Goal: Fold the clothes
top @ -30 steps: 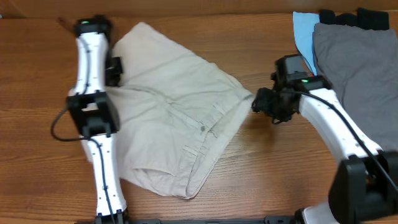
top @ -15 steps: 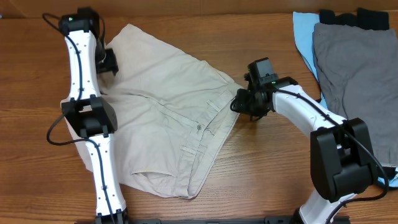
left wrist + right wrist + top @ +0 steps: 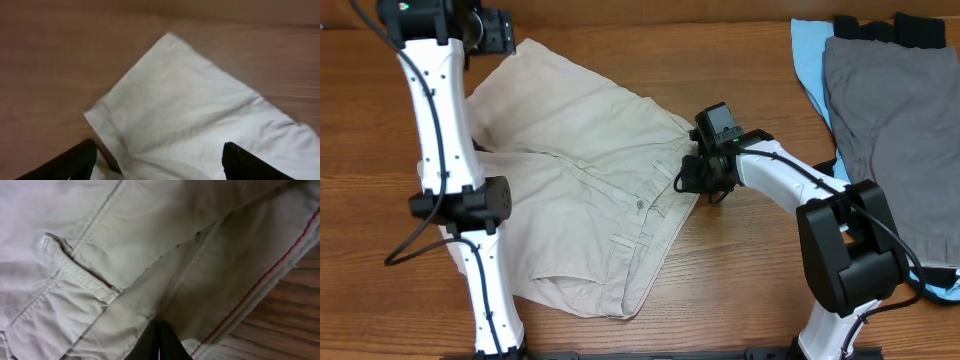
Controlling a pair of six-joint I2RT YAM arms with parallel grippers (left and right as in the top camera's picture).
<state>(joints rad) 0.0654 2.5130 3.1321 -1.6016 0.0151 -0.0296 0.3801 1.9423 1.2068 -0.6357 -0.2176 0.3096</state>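
Note:
The cream shorts (image 3: 580, 180) lie spread and rumpled on the table, waistband and belt loops toward the right. My left gripper (image 3: 492, 30) hangs open at the far left, above the far corner of a shorts leg (image 3: 190, 110), which lies flat between and beyond the two wide-apart fingers; the gripper (image 3: 158, 147) holds nothing. My right gripper (image 3: 690, 178) sits at the waistband's right edge. In the right wrist view its fingers (image 3: 159, 330) are pressed together, pinching the cream fabric (image 3: 100, 245) beside a belt loop (image 3: 75, 270).
A grey garment (image 3: 895, 110) lies at the right on a light blue one (image 3: 808, 55), with a black garment (image 3: 890, 28) at the far edge. Bare wooden table (image 3: 750, 290) shows in front of the right arm.
My left gripper has opened, let go of the shorts and drawn back to the far left corner. My right gripper has moved left onto the waistband and shut.

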